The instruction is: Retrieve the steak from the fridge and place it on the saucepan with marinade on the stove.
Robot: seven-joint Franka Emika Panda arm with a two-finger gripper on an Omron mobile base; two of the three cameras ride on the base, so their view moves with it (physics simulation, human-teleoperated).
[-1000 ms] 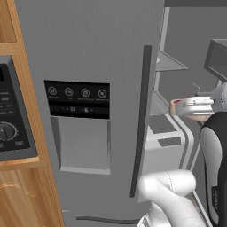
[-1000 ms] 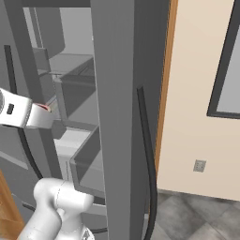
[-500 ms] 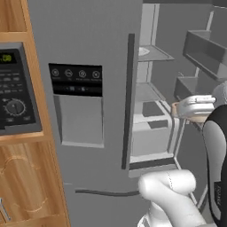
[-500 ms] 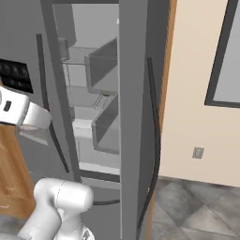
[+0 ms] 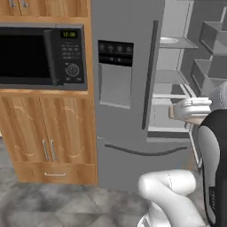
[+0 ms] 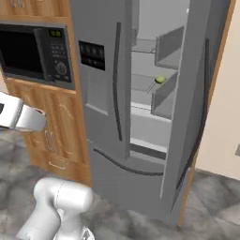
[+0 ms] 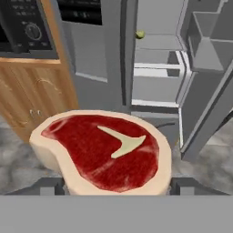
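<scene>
The steak [image 7: 107, 152], a red slab with a pale fat rim, lies between my dark fingertips [image 7: 49, 185] close to the hand camera. My gripper [image 7: 116, 186] is shut on it. In the left base view the hand [image 5: 191, 109] hangs in front of the fridge [image 5: 126, 88] with the steak's pink edge [image 5: 172, 113] at its tip. The right base view has the hand [image 6: 21, 117] at the left edge. The fridge's right door [image 6: 194, 103] stands open, its left door shut. Saucepan, marinade and stove are out of view.
A black microwave [image 5: 42, 54] sits in wooden cabinets [image 5: 48, 142] left of the fridge. A small green item [image 6: 160, 79] rests on a fridge shelf. Door bins [image 7: 207, 43] jut from the open door. Grey floor [image 5: 53, 204] lies below.
The whole scene has shifted: the base has backed off from the fridge, so the microwave and cabinets have come into view. The steak stays in my gripper.
</scene>
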